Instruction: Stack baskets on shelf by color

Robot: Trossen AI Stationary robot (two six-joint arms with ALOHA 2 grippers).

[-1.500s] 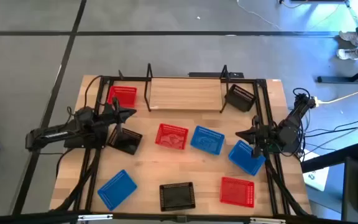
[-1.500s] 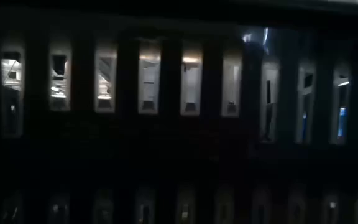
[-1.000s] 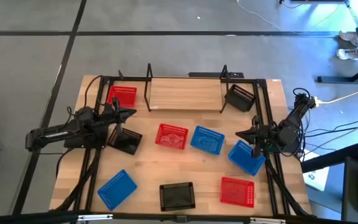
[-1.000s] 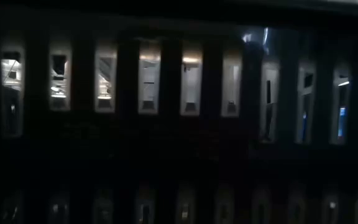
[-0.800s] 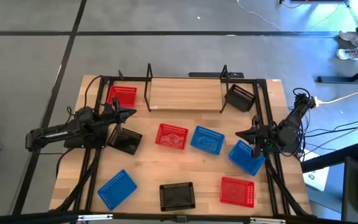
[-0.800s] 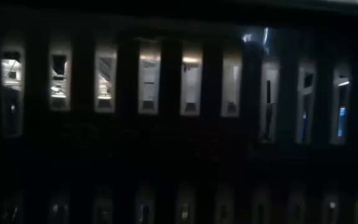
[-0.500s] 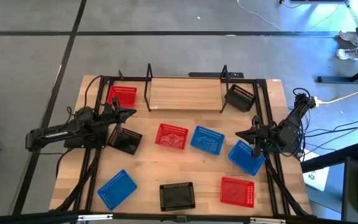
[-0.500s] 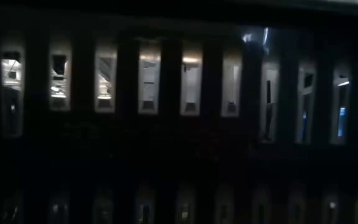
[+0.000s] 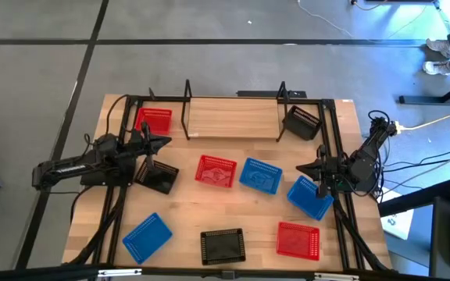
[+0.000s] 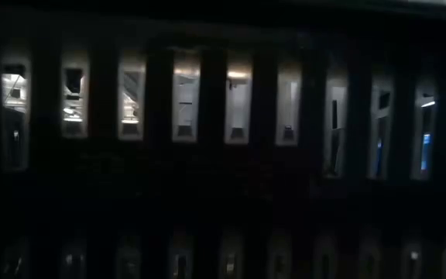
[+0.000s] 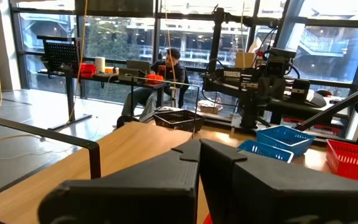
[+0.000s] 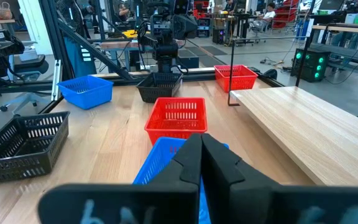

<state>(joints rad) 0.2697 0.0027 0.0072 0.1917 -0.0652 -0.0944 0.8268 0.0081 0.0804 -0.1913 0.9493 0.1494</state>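
Note:
The shelf stands at the table's far side, and nothing lies on its slats. A red basket sits by its left post and a black basket by its right post. On the tabletop rest a red basket, two blue baskets, a black basket, and along the near edge a blue, a black and a red basket. My left gripper is shut, above the table left of centre. My right gripper is shut, above the table right of centre.
Black metal frame rails run along the table's sides and carry both arms. The low view is blocked by a dark perforated wall right at the lens. A person sits at a desk in the room beyond the table.

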